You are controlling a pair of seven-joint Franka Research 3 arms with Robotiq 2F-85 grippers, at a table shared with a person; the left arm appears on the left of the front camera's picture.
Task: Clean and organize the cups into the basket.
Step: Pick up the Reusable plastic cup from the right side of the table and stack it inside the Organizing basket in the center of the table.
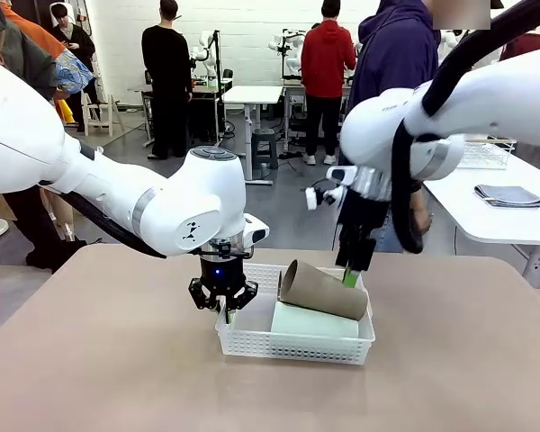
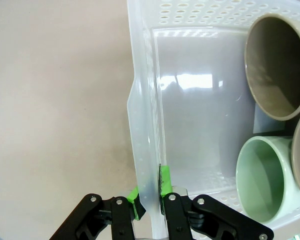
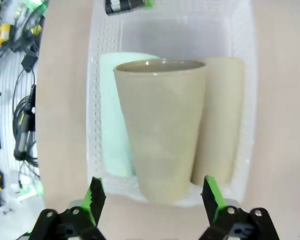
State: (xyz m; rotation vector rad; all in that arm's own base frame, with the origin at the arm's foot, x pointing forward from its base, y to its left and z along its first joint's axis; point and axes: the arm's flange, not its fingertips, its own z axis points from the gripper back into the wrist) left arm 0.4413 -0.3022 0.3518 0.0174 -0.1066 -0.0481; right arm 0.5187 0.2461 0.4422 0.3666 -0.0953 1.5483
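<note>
The white mesh basket (image 1: 297, 346) sits mid-table with three cups lying in it. A tan cup (image 1: 322, 290) rests tilted on top of a mint green cup (image 1: 313, 320). In the right wrist view the top tan cup (image 3: 160, 130) lies over the mint cup (image 3: 115, 115) and a second tan cup (image 3: 222, 115). My right gripper (image 3: 154, 197) stands open behind the top cup's base, both fingers clear of it; it also hangs at the basket's far right (image 1: 351, 265). My left gripper (image 2: 150, 195) is shut on the basket's left wall (image 2: 142, 125), beside the cup mouths (image 2: 277, 65).
A person (image 1: 396, 72) stands at the table's far side, just behind my right arm. Another table at the right holds a folded grey cloth (image 1: 508, 193) and a wire basket (image 1: 486, 153). Cables (image 3: 20, 100) lie beyond the table edge.
</note>
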